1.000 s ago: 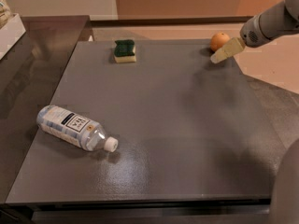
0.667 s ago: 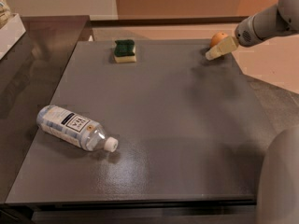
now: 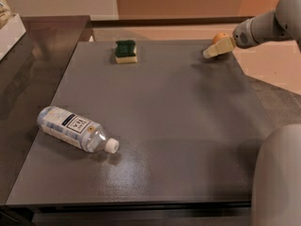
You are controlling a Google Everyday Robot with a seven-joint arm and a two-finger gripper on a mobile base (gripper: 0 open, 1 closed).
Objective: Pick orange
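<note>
The orange point(image 3: 220, 36) is a small round fruit at the far right corner of the dark grey table point(image 3: 160, 126). Only its top shows, behind the cream-coloured end of my gripper point(image 3: 212, 51). The gripper reaches in from the right on a grey arm point(image 3: 263, 27) and lies right against the orange, pointing down and left at the table top. The orange rests on the table and is not held.
A green-topped sponge point(image 3: 126, 51) lies at the far middle of the table. A clear plastic water bottle point(image 3: 75, 128) lies on its side at the near left. A grey robot part point(image 3: 277, 178) fills the near right corner.
The gripper has shifted a little to the left and now covers more of the orange. The sponge and the bottle have not moved.
</note>
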